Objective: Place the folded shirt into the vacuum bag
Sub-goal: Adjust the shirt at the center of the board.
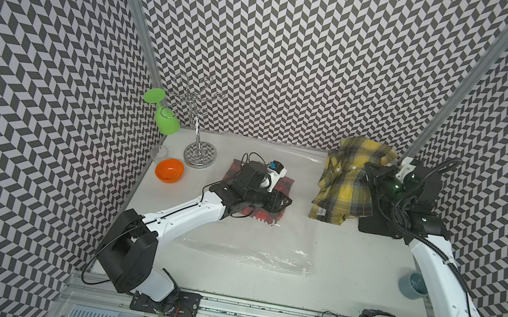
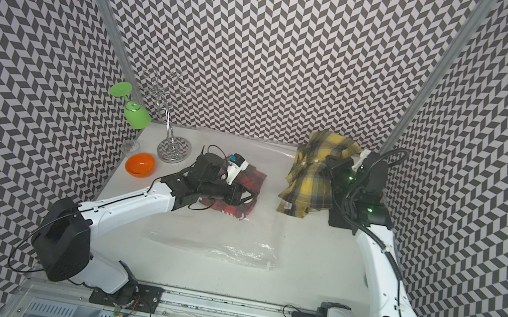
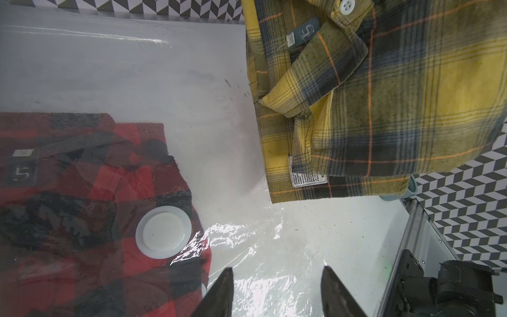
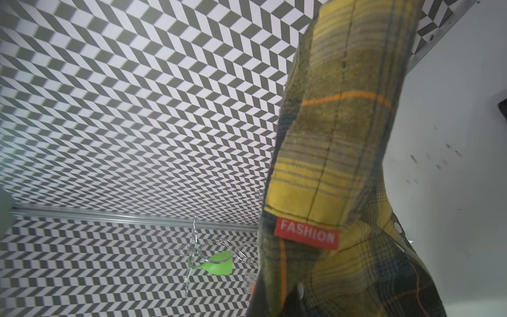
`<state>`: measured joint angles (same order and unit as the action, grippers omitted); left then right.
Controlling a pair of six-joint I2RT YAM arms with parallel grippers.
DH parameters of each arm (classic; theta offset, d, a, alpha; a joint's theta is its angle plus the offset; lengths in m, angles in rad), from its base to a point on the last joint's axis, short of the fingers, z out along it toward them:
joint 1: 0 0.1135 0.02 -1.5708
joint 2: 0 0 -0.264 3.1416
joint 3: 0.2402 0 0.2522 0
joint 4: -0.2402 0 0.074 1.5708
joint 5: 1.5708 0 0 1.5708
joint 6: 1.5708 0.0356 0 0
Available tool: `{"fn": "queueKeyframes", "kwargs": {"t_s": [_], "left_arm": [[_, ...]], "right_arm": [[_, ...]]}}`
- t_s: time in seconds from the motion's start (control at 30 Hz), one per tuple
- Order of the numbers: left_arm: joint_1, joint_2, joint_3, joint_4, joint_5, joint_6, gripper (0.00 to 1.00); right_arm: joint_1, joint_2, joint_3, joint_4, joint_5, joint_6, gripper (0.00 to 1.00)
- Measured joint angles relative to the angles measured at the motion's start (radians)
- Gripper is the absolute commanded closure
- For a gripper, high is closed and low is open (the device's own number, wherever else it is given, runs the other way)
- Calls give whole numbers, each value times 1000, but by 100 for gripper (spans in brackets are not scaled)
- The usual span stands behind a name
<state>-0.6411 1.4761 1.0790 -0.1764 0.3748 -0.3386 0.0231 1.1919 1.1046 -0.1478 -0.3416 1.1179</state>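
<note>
Crinkled plastic of the vacuum bag (image 1: 263,258) is spread on the table (image 1: 366,274); above it the left gripper (image 3: 277,270) is held half-open, empty. Farther back, the yellow plaid shirt (image 1: 347,183) is pinched by the closed right gripper (image 1: 371,171).

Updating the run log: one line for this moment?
right hand: shut on yellow shirt, held off table, outside bag | left hand: open above vacuum bag | red shirt: under bag film
</note>
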Motion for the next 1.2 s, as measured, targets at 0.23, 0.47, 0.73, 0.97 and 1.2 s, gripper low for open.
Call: {"fn": "queueKeyframes", "kwargs": {"t_s": [0.23,0.47,0.73,0.97,1.2], "left_arm": [[14,-16,-6,4,-4,-12,48],[13,-16,-6,4,-4,-22,48],[13,-10,-10,12,-2,-34,48],[40,-19,-39,28,-4,-49,49],[208,-95,-184,42,7,-103,49]], "right_arm": [[2,-36,-320,195,142,148,98],[-6,-105,-616,74,306,130,64],[-8,-261,-523,-163,445,-115,41],[253,-76,-261,-368,567,-390,35],[520,284,-95,-417,560,-618,25]]}}
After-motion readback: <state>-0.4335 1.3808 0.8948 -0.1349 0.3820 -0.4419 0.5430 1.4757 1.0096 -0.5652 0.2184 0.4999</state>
